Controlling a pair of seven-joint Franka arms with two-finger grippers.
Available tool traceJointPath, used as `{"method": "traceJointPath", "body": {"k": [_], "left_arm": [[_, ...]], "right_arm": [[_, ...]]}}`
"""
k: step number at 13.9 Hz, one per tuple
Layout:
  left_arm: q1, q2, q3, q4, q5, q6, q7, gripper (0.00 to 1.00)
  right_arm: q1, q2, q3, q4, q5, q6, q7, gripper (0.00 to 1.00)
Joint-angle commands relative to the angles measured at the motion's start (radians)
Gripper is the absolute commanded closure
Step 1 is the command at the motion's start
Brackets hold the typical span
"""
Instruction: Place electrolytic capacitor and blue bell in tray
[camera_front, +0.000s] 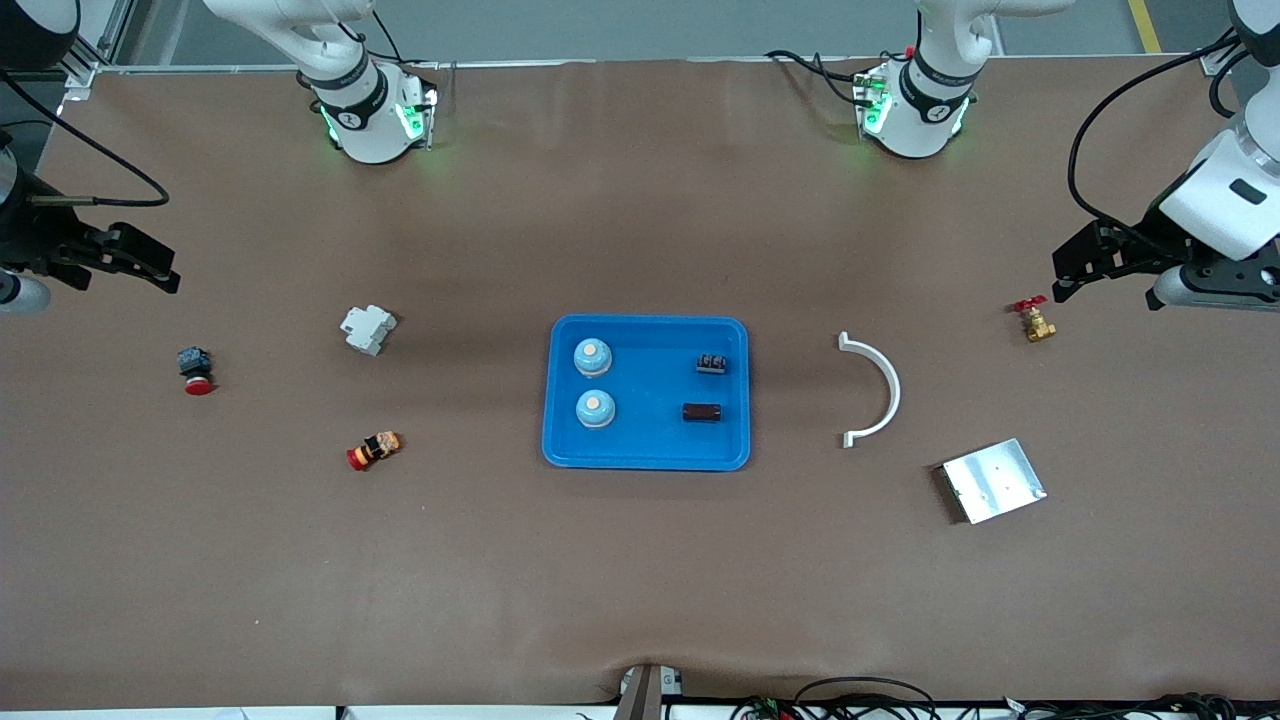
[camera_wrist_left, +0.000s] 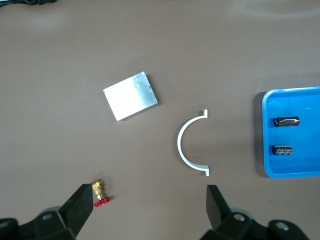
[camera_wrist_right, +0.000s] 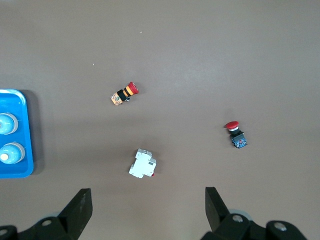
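Observation:
The bright-blue tray (camera_front: 650, 395) lies at the table's middle. In it lie two blue bells (camera_front: 593, 355) (camera_front: 596, 408) toward the right arm's end. A dark cylindrical capacitor (camera_front: 702, 412) and a small ribbed dark part (camera_front: 711, 363) lie in it toward the left arm's end. The left wrist view shows the tray's edge (camera_wrist_left: 300, 105), the capacitor (camera_wrist_left: 286, 121) and the ribbed part (camera_wrist_left: 282, 150). The right wrist view shows the tray's edge and both bells (camera_wrist_right: 9, 153). My left gripper (camera_front: 1068, 275) (camera_wrist_left: 149, 210) is open and empty, over the table's left arm end. My right gripper (camera_front: 165, 270) (camera_wrist_right: 147, 210) is open and empty at the right arm's end.
A white half ring (camera_front: 880, 390), a silver plate (camera_front: 992, 480) and a brass valve with a red handle (camera_front: 1035, 320) lie toward the left arm's end. A white breaker (camera_front: 368, 328), a red mushroom button (camera_front: 195, 370) and a red-orange button (camera_front: 374, 450) lie toward the right arm's end.

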Motion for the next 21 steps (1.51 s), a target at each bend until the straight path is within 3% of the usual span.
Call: {"method": "traceJointPath", "body": {"k": [1, 21], "left_arm": [[-0.009, -0.002, 0.003, -0.001, 0.021, 0.010, -0.010, 0.00], [-0.009, 0.004, 0.003, -0.002, 0.020, 0.025, -0.012, 0.00]], "right_arm": [[-0.018, -0.011, 0.012, -0.003, 0.002, -0.001, -0.012, 0.00], [-0.018, -0.011, 0.012, -0.004, 0.002, -0.006, -0.012, 0.00]]}}
